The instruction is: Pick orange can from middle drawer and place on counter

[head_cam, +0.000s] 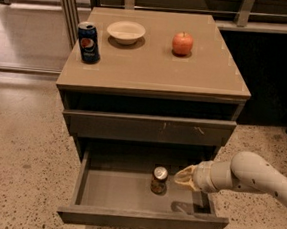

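Inside the open middle drawer [142, 219], the orange can [159, 180] stands upright, right of centre. Just to its right the hand [178, 177] points toward it; whether it is released or clenched cannot be told. On the table [152, 67]: blue can [89, 42], bowl [126, 32], apple [182, 43].

The gripper [183, 176] hangs over the right end of the open middle drawer [142, 219], just right of the orange can [159, 180] (its print too dim to read). Its arm [258, 177] runs off the right edge. The drawer's far part lies in shadow.
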Motion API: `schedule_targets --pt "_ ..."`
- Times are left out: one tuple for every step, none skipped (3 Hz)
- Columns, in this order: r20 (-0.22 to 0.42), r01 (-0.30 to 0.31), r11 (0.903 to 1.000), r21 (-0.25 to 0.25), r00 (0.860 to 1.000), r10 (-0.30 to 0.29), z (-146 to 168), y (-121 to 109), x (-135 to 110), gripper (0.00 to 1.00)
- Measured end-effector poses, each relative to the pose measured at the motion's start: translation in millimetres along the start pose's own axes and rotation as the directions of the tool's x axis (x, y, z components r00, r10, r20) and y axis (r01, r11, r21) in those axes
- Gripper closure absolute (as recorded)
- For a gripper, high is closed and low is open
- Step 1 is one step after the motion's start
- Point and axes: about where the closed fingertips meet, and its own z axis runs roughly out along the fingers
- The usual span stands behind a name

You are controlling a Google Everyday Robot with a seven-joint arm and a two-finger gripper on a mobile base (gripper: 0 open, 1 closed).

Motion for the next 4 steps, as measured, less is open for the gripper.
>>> schedule_targets --pt "0.054 0.005 0.9993 -0.038 0.999 -0.003 22.9 -2.7 -8.5 0.35" --pt "0.070 0.001 0.9976 -0.069 0.998 0.004 40.1 -3.1 -8.8 0.23" --pt "0.077 -0.003 0.9962 -0.087 0.997 0.009 53.4 -4.4 -8.0 0.17" --pt "0.092 -0.002 0.9963 -0.086 0.996 0.010 67.5 -7.7 -8.1 0.18"
